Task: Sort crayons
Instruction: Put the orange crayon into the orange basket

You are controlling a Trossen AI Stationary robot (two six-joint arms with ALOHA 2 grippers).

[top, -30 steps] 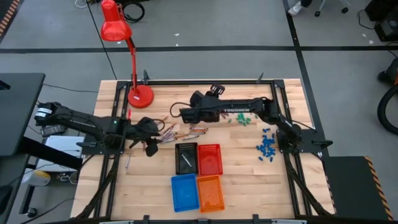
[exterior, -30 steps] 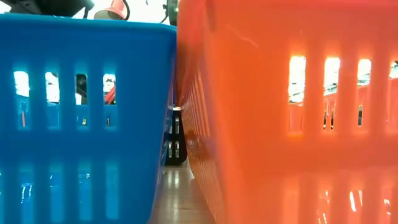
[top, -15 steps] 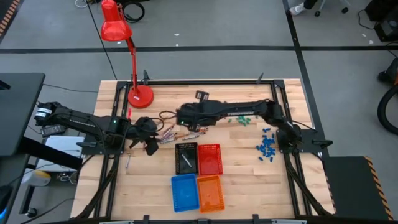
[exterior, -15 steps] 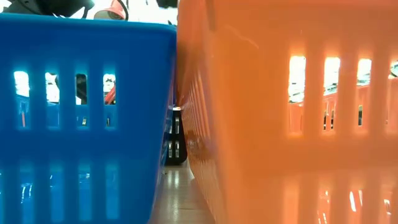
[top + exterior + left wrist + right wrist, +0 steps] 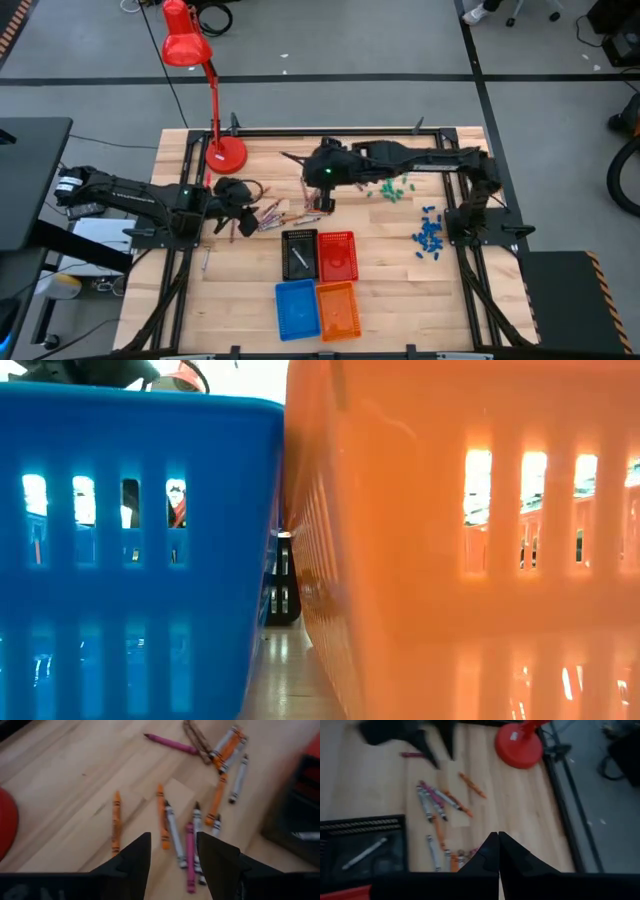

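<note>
Just ahead of the left gripper point(image 5: 172, 851) lie the crayons point(image 5: 186, 847): in the left wrist view, at lower centre of the frame, a grey one, a pink one and an orange one sit side by side with their long axes running roughly in line with the gap between the spread fingers point(image 5: 134, 856). My read is that the coming pinch depends on this alignment, since jaws closing across a stick's thin width would suit it better than closing along its length. A lone orange crayon point(image 5: 116, 822) lies apart at left centre, and a looser bunch crosses at upper right.

Seen from the high view, the scatter point(image 5: 278, 212) lies at centre left of the table, between the two arms; the left gripper point(image 5: 236, 203) is just beside its edge and looks the nearer. The right gripper point(image 5: 326, 200) hangs above the other end, its fingers point(image 5: 501, 851) pressed together, empty.

All are thin, paper-wrapped wax cylinders, likely to roll on the smooth pale wood tabletop point(image 5: 250, 270). A black slotted plastic basket point(image 5: 299, 254) below the scatter already holds one pale crayon point(image 5: 364, 853); red point(image 5: 339, 256), blue point(image 5: 297, 309) and orange point(image 5: 338, 310) baskets stand near it.
</note>
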